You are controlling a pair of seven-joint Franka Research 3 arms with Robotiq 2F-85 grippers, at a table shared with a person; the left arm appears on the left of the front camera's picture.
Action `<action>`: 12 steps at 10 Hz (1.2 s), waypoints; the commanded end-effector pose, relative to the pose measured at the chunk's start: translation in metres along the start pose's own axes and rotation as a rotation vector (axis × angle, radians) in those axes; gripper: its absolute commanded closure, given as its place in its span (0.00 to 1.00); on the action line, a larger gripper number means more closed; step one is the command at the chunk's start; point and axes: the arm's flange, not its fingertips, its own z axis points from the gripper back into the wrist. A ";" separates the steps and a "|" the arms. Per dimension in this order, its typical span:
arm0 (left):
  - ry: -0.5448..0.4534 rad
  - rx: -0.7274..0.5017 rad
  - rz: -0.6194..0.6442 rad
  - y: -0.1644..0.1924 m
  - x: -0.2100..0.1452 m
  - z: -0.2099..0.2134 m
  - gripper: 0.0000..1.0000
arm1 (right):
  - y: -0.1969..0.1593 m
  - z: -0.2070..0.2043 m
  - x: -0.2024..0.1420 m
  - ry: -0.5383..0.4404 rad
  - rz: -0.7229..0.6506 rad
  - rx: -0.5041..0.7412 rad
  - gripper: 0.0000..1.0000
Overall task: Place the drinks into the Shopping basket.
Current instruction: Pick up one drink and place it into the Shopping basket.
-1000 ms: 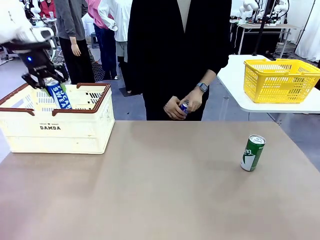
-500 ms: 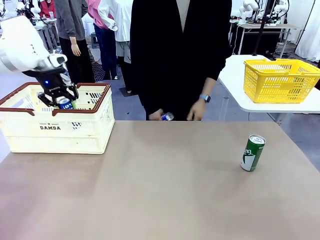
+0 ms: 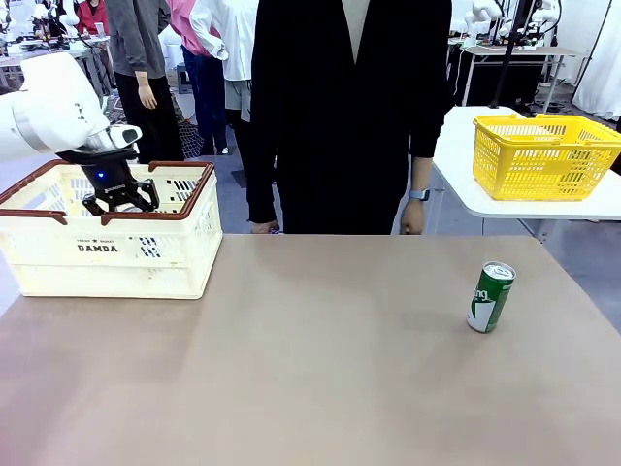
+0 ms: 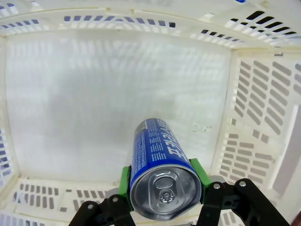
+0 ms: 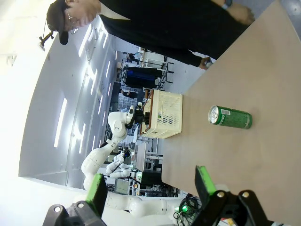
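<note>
Drop-off step: the left gripper (image 3: 121,206) reaches inside the shopping basket (image 3: 107,254), pads opening around the blue can (image 4: 160,165). The green can (image 3: 490,297) stands far right of the basket. Next it should finish letting go; the right gripper (image 5: 150,186) gapes, empty.

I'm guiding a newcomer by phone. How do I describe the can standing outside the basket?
On the wide brown table, look at the right half, far from the cream slotted plastic basket with brown rim on the left. A slim green can with white lettering and a silver top stands upright there, alone. The blue can sits in the left gripper, inside that basket.
</note>
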 end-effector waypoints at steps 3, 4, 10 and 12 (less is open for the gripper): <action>-0.036 0.014 0.004 -0.003 0.003 0.019 0.00 | 0.002 0.003 0.001 0.005 0.018 0.006 0.00; -0.071 -0.013 0.021 -0.004 0.000 0.034 0.00 | 0.002 0.003 0.001 0.005 0.018 0.006 0.00; 0.033 -0.687 -0.027 -0.017 -0.159 0.194 0.00 | 0.002 0.003 0.001 0.005 0.018 0.006 0.00; 0.019 -0.900 -0.097 0.022 -0.216 0.188 0.00 | 0.002 0.003 0.001 0.005 0.018 0.006 0.00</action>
